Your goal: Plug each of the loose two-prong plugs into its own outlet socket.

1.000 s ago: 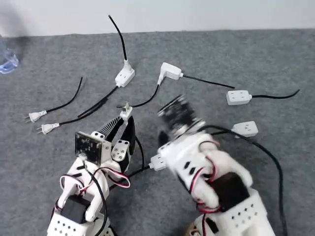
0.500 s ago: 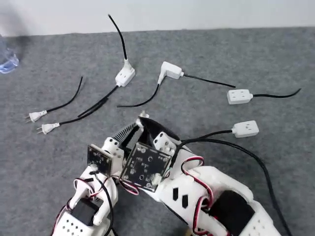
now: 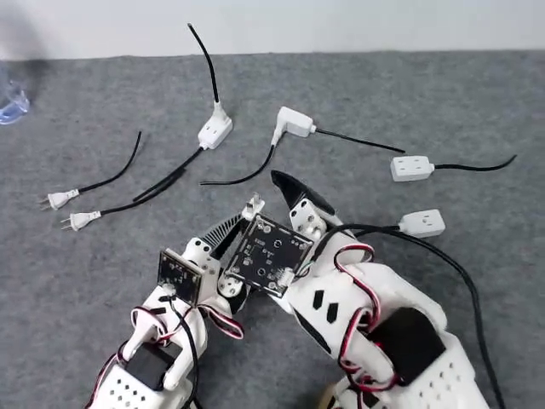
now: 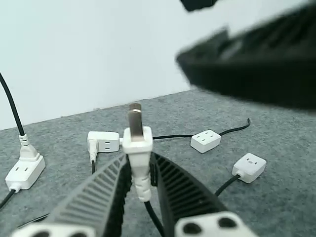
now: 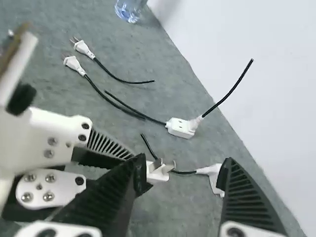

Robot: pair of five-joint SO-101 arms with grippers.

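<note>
My left gripper [image 4: 140, 173] is shut on a white two-prong plug [image 4: 136, 143], held off the carpet with its prongs up; it is the plug [image 3: 253, 205] in the high view. My right gripper [image 5: 177, 192] stands open right beside that plug [image 5: 159, 171], one black finger [image 3: 292, 187] just past it. Two loose plugs [image 3: 56, 200] [image 3: 78, 221] lie at the left. White sockets on cords lie farther back: one [image 3: 215, 132] at centre left, one [image 3: 294, 123] at centre, two [image 3: 410, 167] [image 3: 423, 223] at the right.
Grey carpet [image 3: 443, 94] covers the table up to a white wall. A clear bottle [image 3: 10, 94] stands at the far left edge. Black cords trail between the sockets, and one thick cord [image 3: 464, 281] runs past the right arm's base.
The right arm has swung left and brought its open gripper up to the held plug. The left gripper has carried the plug a little to the right.
</note>
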